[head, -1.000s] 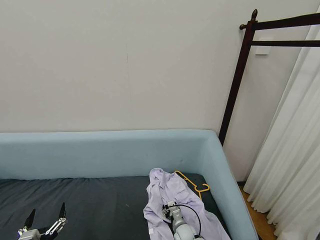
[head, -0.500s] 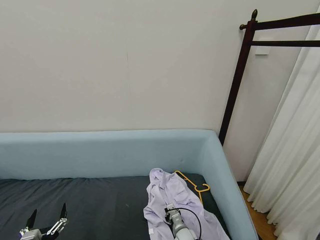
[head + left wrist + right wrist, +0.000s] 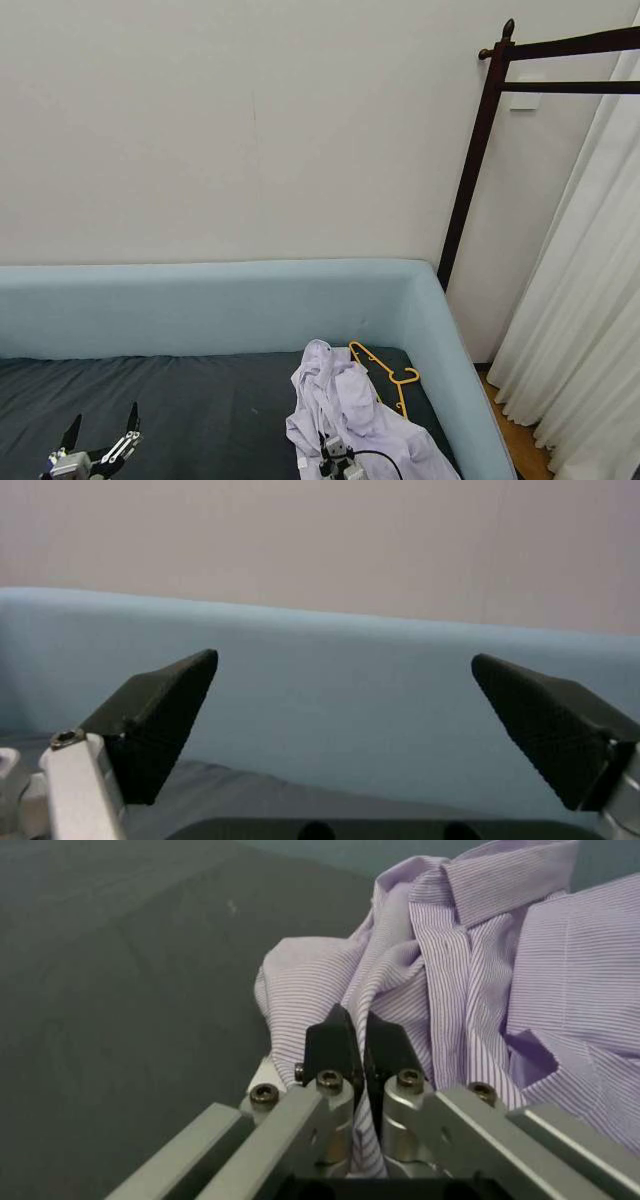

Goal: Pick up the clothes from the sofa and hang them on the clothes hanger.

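Shirt [image 3: 480, 952] in low, clamped right gripper [image 3: 357, 1021]

Quick count here: one shirt [image 3: 345, 405], one hanger [image 3: 385, 375] just right of it, one sofa [image 3: 200, 300], one rack [image 3: 480, 140] far right, one curtain [image 3: 590, 330] at the right edge. Two grippers: left gripper [image 3: 103, 422] near left, right gripper [image 3: 355, 1027] near, at the shirt.

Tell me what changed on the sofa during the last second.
The right gripper drew back toward the robot, shut on the purple shirt, and the fabric bunched up. The left gripper stayed open above the dark seat; the yellow hanger and the wooden rack kept their places.
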`<state>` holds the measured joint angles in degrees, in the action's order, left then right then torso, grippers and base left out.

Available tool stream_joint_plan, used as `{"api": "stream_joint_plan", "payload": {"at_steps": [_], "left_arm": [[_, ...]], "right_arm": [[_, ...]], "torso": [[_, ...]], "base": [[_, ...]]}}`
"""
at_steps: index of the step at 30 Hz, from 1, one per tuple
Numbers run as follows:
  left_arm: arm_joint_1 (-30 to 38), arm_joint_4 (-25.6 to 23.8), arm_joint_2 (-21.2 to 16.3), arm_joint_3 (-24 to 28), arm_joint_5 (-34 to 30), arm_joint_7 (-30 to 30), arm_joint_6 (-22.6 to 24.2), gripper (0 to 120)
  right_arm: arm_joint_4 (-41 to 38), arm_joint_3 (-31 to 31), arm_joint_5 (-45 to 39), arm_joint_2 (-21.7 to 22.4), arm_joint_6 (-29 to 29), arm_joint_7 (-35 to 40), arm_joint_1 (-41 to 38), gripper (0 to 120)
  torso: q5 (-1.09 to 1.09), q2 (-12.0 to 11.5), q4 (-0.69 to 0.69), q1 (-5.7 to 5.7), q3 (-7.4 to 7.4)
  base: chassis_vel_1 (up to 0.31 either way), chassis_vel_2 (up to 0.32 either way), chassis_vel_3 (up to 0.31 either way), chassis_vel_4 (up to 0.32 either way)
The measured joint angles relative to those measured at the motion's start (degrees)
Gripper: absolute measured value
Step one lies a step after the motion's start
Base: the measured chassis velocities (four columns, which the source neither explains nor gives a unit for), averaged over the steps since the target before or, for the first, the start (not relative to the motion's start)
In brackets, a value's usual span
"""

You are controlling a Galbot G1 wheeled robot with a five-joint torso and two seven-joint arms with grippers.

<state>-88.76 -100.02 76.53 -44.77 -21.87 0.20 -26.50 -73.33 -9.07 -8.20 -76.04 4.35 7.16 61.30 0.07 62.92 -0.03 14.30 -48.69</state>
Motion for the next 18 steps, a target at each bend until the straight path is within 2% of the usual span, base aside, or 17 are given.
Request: {"api": "stream_joint_plan", "payload": {"at_steps": [4, 11, 13, 14, 17, 18], "left_arm": [[0.8, 0.5, -0.3, 0.5, 0.0, 0.0, 0.0, 100], [1.4, 1.2, -0.4, 0.7, -0.1, 0.0, 0.0, 100], [1.5, 1.2, -0.4, 0.8, -0.1, -0.1, 0.0, 100], [1.5, 1.2, -0.4, 0.8, -0.1, -0.1, 0.0, 100], [1.5, 1.1, -0.1, 0.9, 0.0, -0.1, 0.1, 100], [1.5, 1.1, -0.1, 0.9, 0.0, -0.1, 0.1, 100]], "right_arm": [[-3.8, -0.5, 2.8, 3.5, -0.6, -0.1, 3.6, 0], [-2.9, 1.9, 5.3, 5.7, -3.6, -0.4, 5.0, 0], [-2.9, 2.6, 4.8, 5.6, -1.4, -1.0, 5.0, 7], [-2.9, 2.6, 4.8, 5.6, -1.4, -1.0, 5.0, 7], [-2.6, 2.8, 0.6, 3.7, 11.5, -7.5, 3.9, 23], [-2.6, 2.8, 0.6, 3.7, 11.5, -7.5, 3.9, 23]], "torso": [[0.00, 0.0, 0.01, 0.00, 0.00], [0.00, 0.0, 0.00, 0.00, 0.00], [-0.01, 0.0, 0.00, 0.00, 0.00], [-0.01, 0.0, 0.00, 0.00, 0.00], [-0.01, 0.0, 0.00, 0.00, 0.00], [-0.01, 0.0, 0.00, 0.00, 0.00]], "base": [[0.000, 0.000, 0.000, 0.000], [0.000, 0.000, 0.000, 0.000], [0.000, 0.000, 0.000, 0.000], [0.000, 0.000, 0.000, 0.000], [0.000, 0.000, 0.000, 0.000], [0.000, 0.000, 0.000, 0.000]]}}
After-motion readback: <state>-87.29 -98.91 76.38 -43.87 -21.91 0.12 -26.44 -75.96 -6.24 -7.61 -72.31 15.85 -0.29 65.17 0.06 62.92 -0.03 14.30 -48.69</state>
